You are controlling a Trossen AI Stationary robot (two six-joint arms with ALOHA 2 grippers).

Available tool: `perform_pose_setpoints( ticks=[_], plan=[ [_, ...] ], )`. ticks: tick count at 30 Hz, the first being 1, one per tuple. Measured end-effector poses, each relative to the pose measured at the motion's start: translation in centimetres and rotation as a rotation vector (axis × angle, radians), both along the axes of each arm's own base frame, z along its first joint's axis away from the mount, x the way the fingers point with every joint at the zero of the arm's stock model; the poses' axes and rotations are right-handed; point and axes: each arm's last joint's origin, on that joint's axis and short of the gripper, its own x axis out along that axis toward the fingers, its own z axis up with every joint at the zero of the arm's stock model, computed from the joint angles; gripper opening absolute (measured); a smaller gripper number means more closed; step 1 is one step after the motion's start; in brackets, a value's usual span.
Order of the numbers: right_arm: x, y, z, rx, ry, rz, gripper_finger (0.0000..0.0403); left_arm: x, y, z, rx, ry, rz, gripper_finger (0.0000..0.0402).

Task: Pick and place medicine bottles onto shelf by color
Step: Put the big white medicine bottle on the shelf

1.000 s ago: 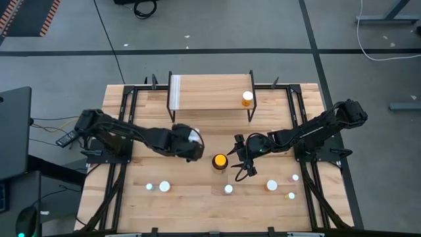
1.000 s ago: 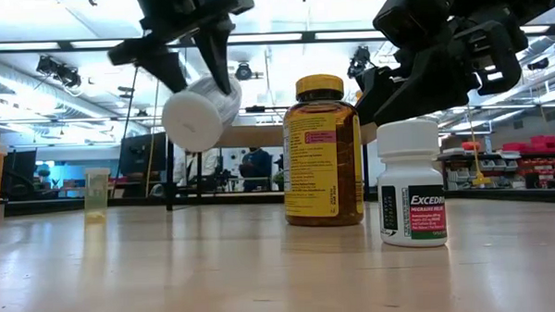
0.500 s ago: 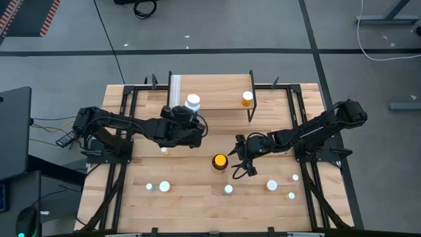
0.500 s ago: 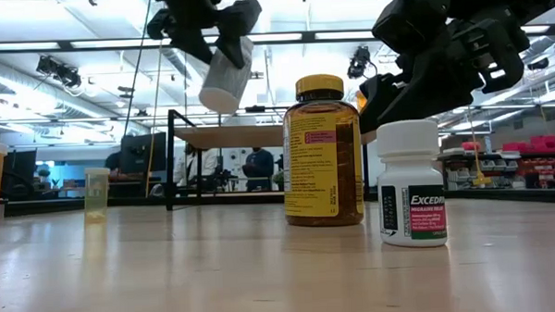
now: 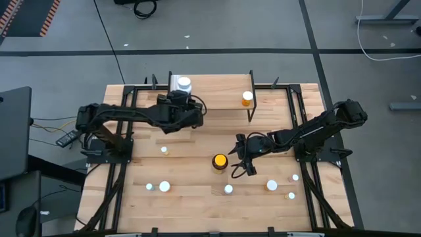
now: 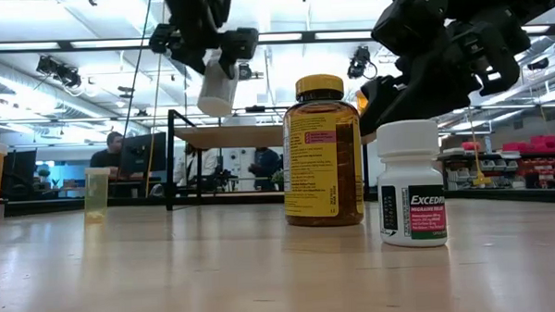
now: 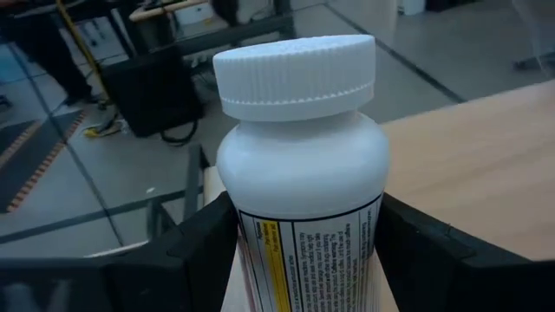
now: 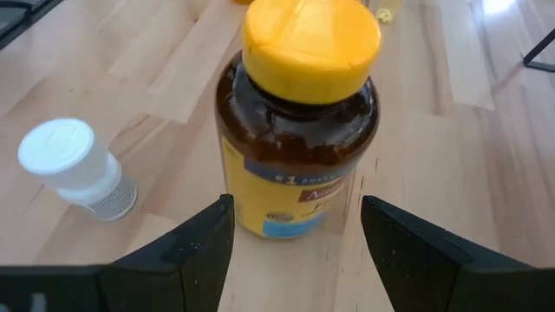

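Left gripper point(image 5: 182, 99) is clamped on the large white bottle point(image 5: 183, 83).

High view: this bottle hangs over the whitish-strip end of the shelf point(image 5: 217, 99). An orange bottle point(image 5: 247, 98) stands at the opposite end. The left arm is the nearer one to the shelf.

Low view: the white bottle point(image 6: 218, 87) is tilted, cap pointing up and away from the camera, clear above the shelf plank point(image 6: 226, 136). Judgement: its long axis must come upright before release.

Left wrist view: both dark fingers point(image 7: 195, 251) press the bottle's sides below its ribbed cap.

Right wrist view: the right gripper point(image 8: 299, 234) stands unclenched, fingers either side of the dark amber bottle point(image 8: 299, 165) without touching it. That bottle stands upright on the table point(image 8: 451, 156), directly ahead of the gripper.
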Motion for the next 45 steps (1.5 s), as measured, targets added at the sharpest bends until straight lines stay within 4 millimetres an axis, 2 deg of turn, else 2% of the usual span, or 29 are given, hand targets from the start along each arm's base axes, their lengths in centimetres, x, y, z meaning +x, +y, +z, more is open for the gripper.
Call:
perform_pose_setpoints(
  ticks=[6, 11, 18, 28, 37, 45],
  plan=[
    [-0.1, 0.0, -0.1, -0.026, 0.014, 0.018, 0.0256, -0.4, 1.4, -2.2, 0.001, -0.013, 0.049, 0.0244],
    [-0.1, 0.0, -0.1, -0.05, 0.011, 0.036, 0.0256, -0.6, 2.1, -3.1, 0.02, -0.045, 0.084, 0.0244],
    [0.0, -0.4, -0.1, -0.074, -0.001, 0.042, 0.0256, -0.7, 2.5, -3.1, 0.005, -0.049, 0.09, 0.0249],
    [0.2, -1.5, 0.0, -0.09, -0.006, 0.01, 0.0256, -0.7, 2.5, -3.2, -0.019, -0.047, 0.077, 0.0276],
    [0.2, -1.7, -0.1, -0.089, -0.006, 0.003, 0.0256, -0.8, 2.8, -3.3, -0.025, -0.028, 0.078, 0.029],
    [0.2, -1.7, -0.1, -0.089, -0.005, 0.003, 0.0256, -1.4, 2.4, -2.0, -0.047, -0.007, 0.033, 0.0291]
  ],
)
